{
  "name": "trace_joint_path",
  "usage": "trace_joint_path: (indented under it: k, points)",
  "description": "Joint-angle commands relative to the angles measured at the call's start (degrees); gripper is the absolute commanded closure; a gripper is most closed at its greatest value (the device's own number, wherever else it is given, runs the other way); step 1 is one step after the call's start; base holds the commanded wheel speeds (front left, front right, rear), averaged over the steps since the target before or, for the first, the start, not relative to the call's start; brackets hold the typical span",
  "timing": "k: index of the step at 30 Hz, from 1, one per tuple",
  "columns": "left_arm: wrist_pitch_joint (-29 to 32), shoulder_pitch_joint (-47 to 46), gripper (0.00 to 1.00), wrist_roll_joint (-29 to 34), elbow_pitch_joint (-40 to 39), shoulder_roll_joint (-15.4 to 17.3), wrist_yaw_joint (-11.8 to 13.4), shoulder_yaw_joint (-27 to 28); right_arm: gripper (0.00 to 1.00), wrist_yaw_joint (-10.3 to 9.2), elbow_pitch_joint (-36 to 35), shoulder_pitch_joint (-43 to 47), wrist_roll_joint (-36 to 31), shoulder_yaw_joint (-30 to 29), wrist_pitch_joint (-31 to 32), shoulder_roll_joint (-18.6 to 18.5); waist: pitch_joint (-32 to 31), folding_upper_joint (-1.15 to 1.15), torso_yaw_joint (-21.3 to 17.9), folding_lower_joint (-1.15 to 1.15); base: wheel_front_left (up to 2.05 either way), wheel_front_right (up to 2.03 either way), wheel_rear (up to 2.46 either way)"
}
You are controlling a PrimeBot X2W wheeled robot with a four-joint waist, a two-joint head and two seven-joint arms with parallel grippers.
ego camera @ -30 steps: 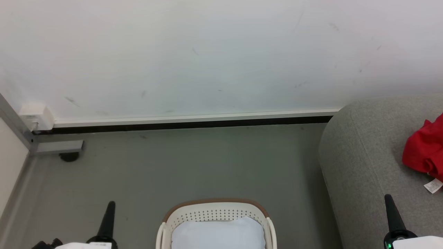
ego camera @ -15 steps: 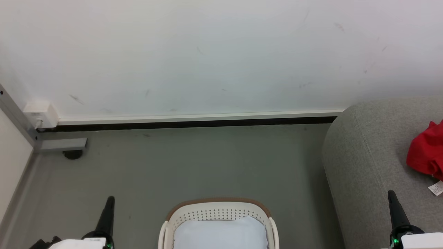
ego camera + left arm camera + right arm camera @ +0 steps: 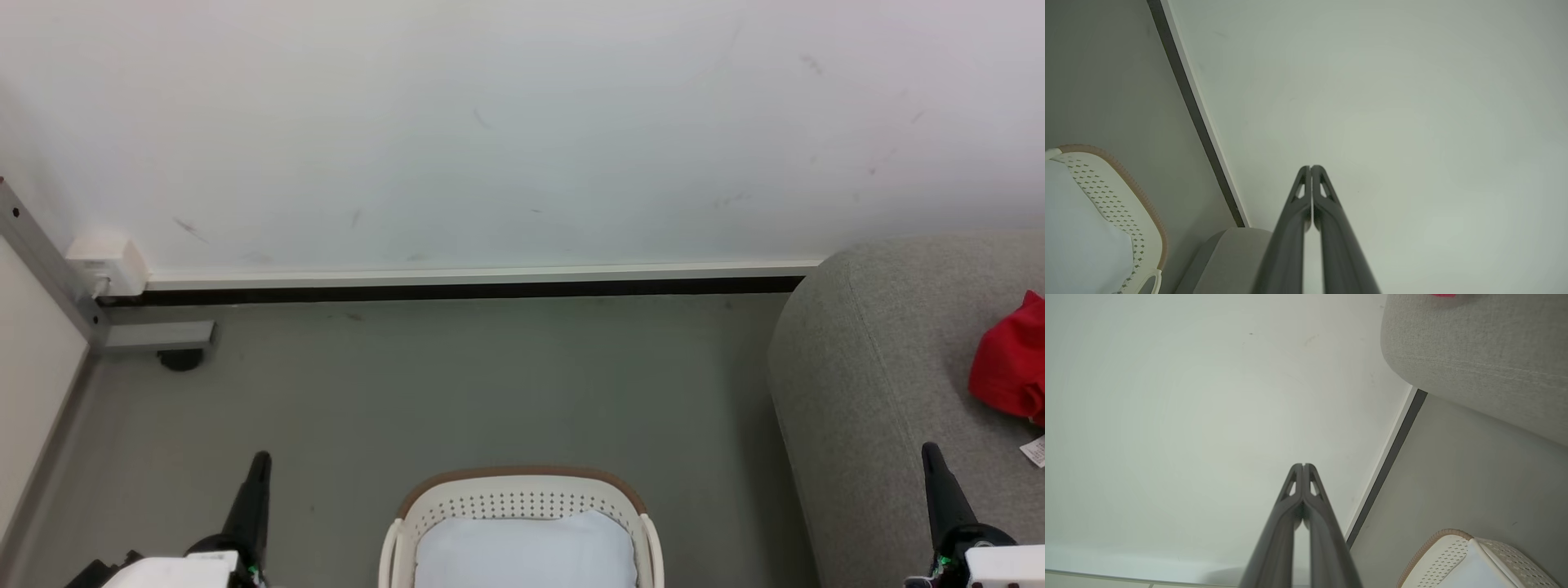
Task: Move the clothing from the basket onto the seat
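**Head turned left; pincers empty**

My camera swung left: red clothing (image 3: 1011, 367) now at the right edge, on the sofa (image 3: 865, 384). My left pincer (image 3: 1311, 167) and right pincer (image 3: 1303, 464) are pressed together, empty. Fabric likely light, limp; I'd pinch a bunched fold.

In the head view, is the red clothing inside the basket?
No, the red clothing lies on the grey seat, while the basket holds a pale item.

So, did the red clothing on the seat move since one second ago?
No. The clothing keeps its place beside the rounded edge of the seat; both shifted right together, so the camera moved.
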Motion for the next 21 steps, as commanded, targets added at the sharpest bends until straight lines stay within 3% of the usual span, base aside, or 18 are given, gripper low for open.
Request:
trace_joint_path:
  k: [1,21]
  points:
    - [0.35,-0.92,1.0,-1.58,-0.27,0.52,-0.41,0.37,1.0,-0.1,-0.47,-0.87,1.61,-0.37,0.5,-0.32,0.02,0.0,0.12,0.0,0.0,0.0,0.0]
    - [2.01,-1.69,1.0,-7.4,-0.22,0.54,-0.55,0.74,1.0,-0.12,-0.59,-1.33,6.93,-1.63,2.26,-0.07,0.12,0.0,1.0,0.0,0.0,0.0,0.0]
